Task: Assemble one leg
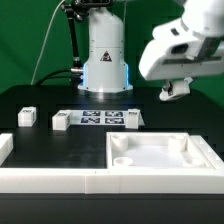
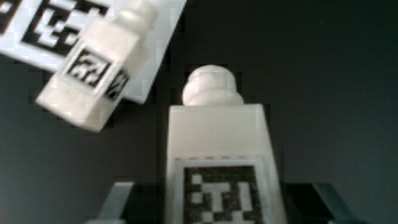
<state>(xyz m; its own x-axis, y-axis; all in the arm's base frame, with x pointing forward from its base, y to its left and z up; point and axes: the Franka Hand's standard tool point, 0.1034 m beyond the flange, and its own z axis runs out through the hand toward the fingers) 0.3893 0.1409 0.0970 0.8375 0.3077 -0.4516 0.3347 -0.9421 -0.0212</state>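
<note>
Wrist view: your gripper (image 2: 217,197) grips the leg (image 2: 217,135). Exterior view, upper right: leg aloft, not yet in the tabletop (image 1: 165,155)

Bench (image 1: 40,98): black, matte, carrying everything.
Marker board (image 1: 100,118): thin white strip of square tags, flat at mid-bench; one corner shows in the wrist view (image 2: 39,22).
Panel (image 1: 160,165): large, white, square, with round corner sockets, lying at the exterior view's right.
Front wall (image 1: 50,178): low, white, along the near edge.
Backdrop (image 1: 25,40): green.
</note>
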